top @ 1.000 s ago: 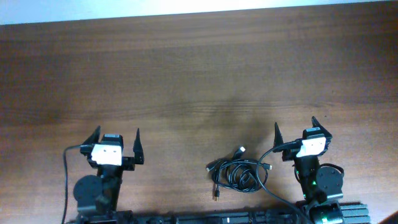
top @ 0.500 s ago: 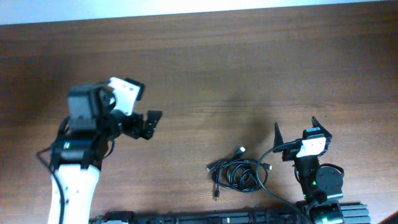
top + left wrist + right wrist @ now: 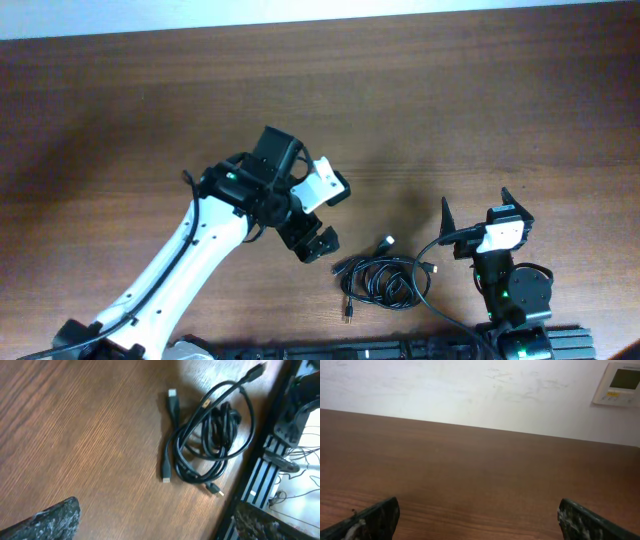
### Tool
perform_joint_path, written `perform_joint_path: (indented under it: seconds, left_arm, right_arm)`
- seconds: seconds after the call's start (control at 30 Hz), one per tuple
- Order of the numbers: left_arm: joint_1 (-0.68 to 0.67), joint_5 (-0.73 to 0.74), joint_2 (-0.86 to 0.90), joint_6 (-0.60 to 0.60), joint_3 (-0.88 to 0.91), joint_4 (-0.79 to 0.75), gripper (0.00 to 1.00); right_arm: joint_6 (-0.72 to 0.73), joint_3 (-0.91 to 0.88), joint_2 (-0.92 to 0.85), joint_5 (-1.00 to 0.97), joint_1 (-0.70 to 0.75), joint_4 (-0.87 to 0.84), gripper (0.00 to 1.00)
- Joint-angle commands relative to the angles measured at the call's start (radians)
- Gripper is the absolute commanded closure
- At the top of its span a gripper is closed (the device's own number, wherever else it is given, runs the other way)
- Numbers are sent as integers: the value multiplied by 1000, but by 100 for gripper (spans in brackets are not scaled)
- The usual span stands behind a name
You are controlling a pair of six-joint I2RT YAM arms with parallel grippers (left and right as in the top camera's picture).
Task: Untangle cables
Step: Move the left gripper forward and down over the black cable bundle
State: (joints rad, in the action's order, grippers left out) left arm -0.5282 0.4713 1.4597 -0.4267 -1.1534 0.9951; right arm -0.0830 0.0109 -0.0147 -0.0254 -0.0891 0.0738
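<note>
Left tool (image 3: 315, 245), fingers apart, hovers beside the cables (image 3: 385, 280) so you can pinch a loop; right tool (image 3: 480, 212) idle, also apart.

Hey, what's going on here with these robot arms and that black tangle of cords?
The robot is set to untangle a bundle of black cables lying near the front edge of the wooden table. Its left gripper, open and holding nothing, hangs just beside the bundle, its camera looking right at it. The right gripper sits on the bundle's other side, also open and empty. The cables lie untouched, looped together.
</note>
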Motion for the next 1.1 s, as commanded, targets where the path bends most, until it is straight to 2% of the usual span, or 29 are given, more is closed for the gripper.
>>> perform_joint_path:
  seconds: [0.0,0.07,0.2,0.3,0.4,0.43,0.47,0.5,0.73,0.8,0.87,0.9,0.93,1.03,1.07]
  left_arm:
    - [-43,67,30,-5,-13,-6,1]
    - [-88,59,60,10,-13,-11,1]
    - [-165,-50,149,220,-13,-61,1]
    - [-214,-50,220,240,-13,-67,1]
    - [-277,-220,298,311,-13,-68,1]
    - [-296,-272,320,322,-13,-78,7]
    - [-309,-282,336,322,-13,-90,24]
    - [-315,-282,346,322,-13,-98,32]
    - [-323,-300,392,329,-12,-102,34]
    - [-339,-278,392,329,-12,-105,28]
    - [-365,-266,392,329,-12,-113,26]
    - [-379,-266,392,329,-12,-123,20]
    - [-393,-266,392,329,-12,-141,18]
    - [-411,-267,392,329,-8,-211,18]
    - [-411,-270,392,329,-6,-225,24]
  right_arm:
    - [1,-5,7,6,6,7,1]
    - [1,-5,7,6,6,7,1]
    - [1,-5,7,6,6,7,1]
    - [1,-5,7,6,6,7,1]
    - [1,-5,7,6,6,7,1]
    - [1,-5,7,6,6,7,1]
    - [1,-5,7,6,6,7,1]
    - [1,-5,7,6,6,7,1]
    - [1,-5,7,6,6,7,2]
    - [1,-5,7,6,6,7,1]
    - [1,-5,7,6,6,7,1]
    - [1,-5,7,6,6,7,1]
    - [1,-5,7,6,6,7,1]
    - [1,-5,7,6,6,6,2]
    - [1,-5,7,6,6,7,1]
